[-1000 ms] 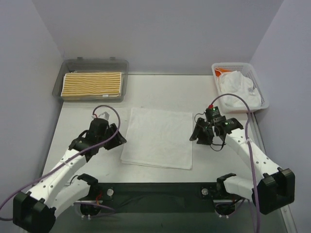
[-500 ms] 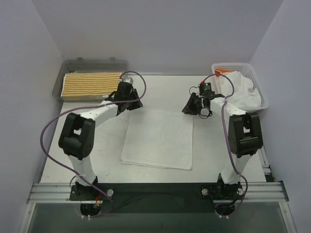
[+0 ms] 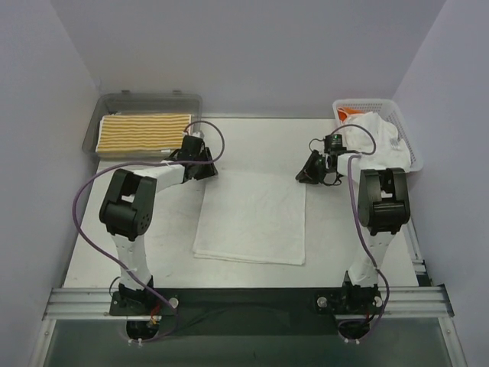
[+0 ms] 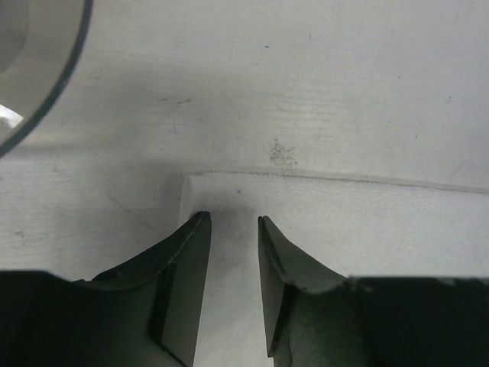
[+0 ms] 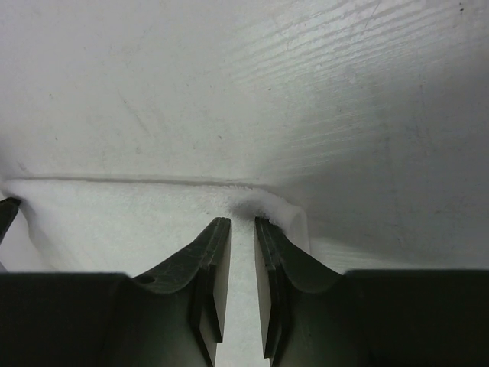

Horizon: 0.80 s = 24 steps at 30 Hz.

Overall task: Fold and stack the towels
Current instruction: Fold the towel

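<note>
Both the left arm (image 3: 131,260) and the right arm (image 3: 370,256) are built of white links joined by chunky black joint housings, with black bases on a silver slotted rail (image 3: 76,302). A purple cable (image 3: 76,222) loops along the left arm, and a second purple cable (image 3: 351,200) along the right. The left gripper (image 4: 233,222) and the right gripper (image 5: 243,222) have dark, matte, curved fingers (image 4: 183,260) tapering to thin tips.

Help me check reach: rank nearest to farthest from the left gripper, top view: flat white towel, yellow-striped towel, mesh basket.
1. flat white towel, corner at the left gripper
2. yellow-striped towel, back left
3. mesh basket, back right
</note>
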Tool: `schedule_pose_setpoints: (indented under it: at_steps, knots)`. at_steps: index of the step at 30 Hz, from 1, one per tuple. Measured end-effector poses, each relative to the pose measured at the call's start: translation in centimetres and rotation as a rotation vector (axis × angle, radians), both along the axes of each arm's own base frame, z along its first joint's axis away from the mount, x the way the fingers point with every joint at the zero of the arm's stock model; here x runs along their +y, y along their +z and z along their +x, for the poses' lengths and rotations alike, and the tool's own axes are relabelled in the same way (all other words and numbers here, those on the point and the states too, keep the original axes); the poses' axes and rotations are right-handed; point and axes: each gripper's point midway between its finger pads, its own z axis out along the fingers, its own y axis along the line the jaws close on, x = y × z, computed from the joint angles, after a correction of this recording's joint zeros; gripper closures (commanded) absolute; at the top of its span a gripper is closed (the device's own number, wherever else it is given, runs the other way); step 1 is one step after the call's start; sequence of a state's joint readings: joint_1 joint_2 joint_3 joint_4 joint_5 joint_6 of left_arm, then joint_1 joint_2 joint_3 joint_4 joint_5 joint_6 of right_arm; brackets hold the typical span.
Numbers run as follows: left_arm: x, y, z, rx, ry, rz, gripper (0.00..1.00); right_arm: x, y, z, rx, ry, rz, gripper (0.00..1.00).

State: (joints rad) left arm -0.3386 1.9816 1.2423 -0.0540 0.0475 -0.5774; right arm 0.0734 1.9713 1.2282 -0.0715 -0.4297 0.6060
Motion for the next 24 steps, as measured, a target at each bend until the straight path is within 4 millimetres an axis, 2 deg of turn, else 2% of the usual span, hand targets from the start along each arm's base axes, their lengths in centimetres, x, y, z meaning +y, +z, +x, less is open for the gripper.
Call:
schedule_pose_setpoints:
  at_steps: [3,6,9,11,13,14,18,21,24]
  knots:
    - [0.5,1.6,-0.4,-0.031,-0.002,0.018,0.54,0.4,1.2,0.0,-0.020,0.033,-0.027,0.77]
    - [0.8,5.2,-1.2,-0.106,-0.008,0.037,0.54,2.0,3.8,-0.4,-0.072,0.090,-0.054,0.76]
    - [-0.1,8.7,-3.0,-0.176,-0.038,0.033,0.54,4.7,6.6,-1.8,-0.131,0.160,-0.054,0.76]
    - [-0.9,9.9,-5.2,-0.194,-0.071,0.029,0.54,6.5,7.4,-4.0,-0.140,0.211,-0.054,0.76]
    - [-1.6,9.3,-8.2,-0.170,-0.109,0.038,0.54,7.9,6.9,-6.5,-0.113,0.263,-0.061,0.76]
    - [-1.8,8.4,-9.9,-0.143,-0.126,0.045,0.54,8.4,6.3,-8.0,-0.084,0.287,-0.066,0.76]
    - [-1.0,2.5,-18.1,0.056,-0.187,0.096,0.54,8.8,2.2,-14.4,0.087,0.376,-0.128,0.76]
    - [0.5,-0.9,-23.4,0.191,-0.200,0.124,0.54,8.2,-0.1,-19.6,0.212,0.443,-0.198,0.76]
    - [-0.3,-0.5,-25.6,0.204,-0.207,0.073,0.54,7.8,-0.7,-23.2,0.269,0.497,-0.239,0.76]
